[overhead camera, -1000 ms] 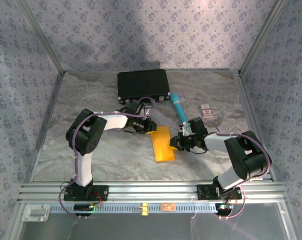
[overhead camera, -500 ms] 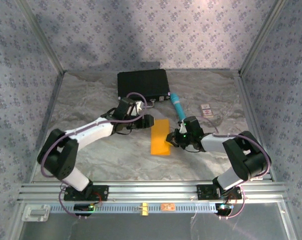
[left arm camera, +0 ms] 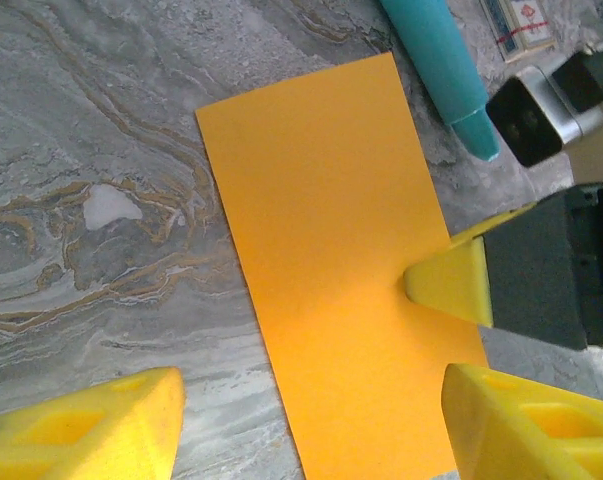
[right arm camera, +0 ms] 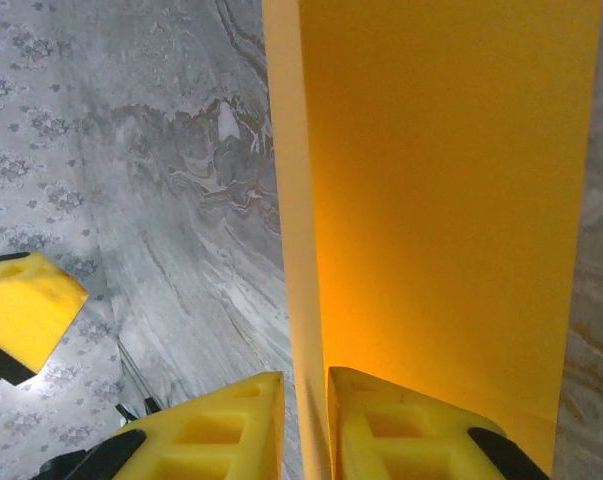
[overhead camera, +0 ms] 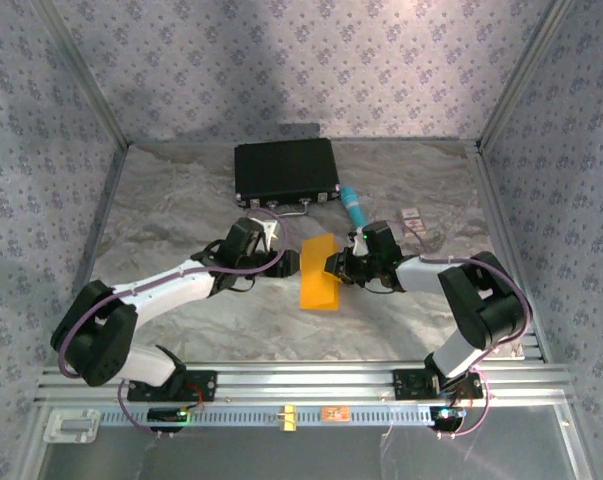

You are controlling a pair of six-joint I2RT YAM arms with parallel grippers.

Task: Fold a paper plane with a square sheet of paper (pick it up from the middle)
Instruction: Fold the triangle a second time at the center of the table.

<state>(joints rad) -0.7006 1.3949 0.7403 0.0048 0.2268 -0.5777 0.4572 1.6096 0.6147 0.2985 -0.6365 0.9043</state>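
Note:
The square sheet of paper [overhead camera: 319, 272] is orange-yellow and folded into a long rectangle on the marbled table [overhead camera: 181, 210]. In the left wrist view the paper [left arm camera: 341, 250] lies under my left gripper [left arm camera: 306, 425], which is open wide, one finger on each side and neither touching it. My left gripper [overhead camera: 281, 252] sits just left of the sheet. My right gripper [overhead camera: 333, 268] is at the sheet's right edge. Its jaws [right arm camera: 306, 430] stand a narrow gap apart with the paper's edge [right arm camera: 291, 250] between them. One right fingertip [left arm camera: 446, 280] rests on the sheet.
A black case [overhead camera: 286, 170] lies at the back of the table. A teal pen-like tube [overhead camera: 355, 207] lies just behind the right gripper, and again the tube [left arm camera: 441, 70] close to the sheet's far corner. A small card [overhead camera: 413, 218] lies to its right. Patterned walls enclose the table.
My left gripper has let go of the sheet, opened wide and swung to its left side as the arm stretched out. The right gripper has moved slightly toward the back of the table with the sheet and its jaws have eased slightly.

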